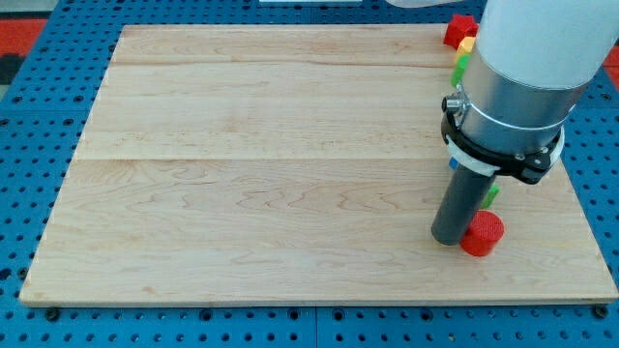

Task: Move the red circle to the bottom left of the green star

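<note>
The red circle (482, 234) is a short red cylinder lying near the board's bottom right. My tip (450, 238) rests on the board right against the red circle's left side. A sliver of green (493, 194) shows just above the red circle, mostly hidden behind the rod; its shape cannot be made out. At the view's top right, partly hidden by the arm, sit a red block (460, 29), a yellow block (467, 44) and a green block (461, 67).
The wooden board (242, 174) lies on a blue pegboard surface (19, 193). The arm's large grey body (527, 77) covers the board's upper right part. The board's bottom edge runs close below the red circle.
</note>
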Controlling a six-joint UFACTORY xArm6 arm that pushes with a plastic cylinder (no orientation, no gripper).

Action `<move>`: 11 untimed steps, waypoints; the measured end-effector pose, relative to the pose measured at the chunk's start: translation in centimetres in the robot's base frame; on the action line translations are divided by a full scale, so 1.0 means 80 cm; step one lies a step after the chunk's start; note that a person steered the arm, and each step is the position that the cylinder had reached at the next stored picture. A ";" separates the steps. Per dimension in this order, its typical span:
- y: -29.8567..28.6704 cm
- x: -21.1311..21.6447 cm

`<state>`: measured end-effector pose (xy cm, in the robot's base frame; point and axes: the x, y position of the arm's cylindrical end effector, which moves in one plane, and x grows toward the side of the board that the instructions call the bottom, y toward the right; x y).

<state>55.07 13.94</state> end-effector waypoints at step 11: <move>0.040 0.006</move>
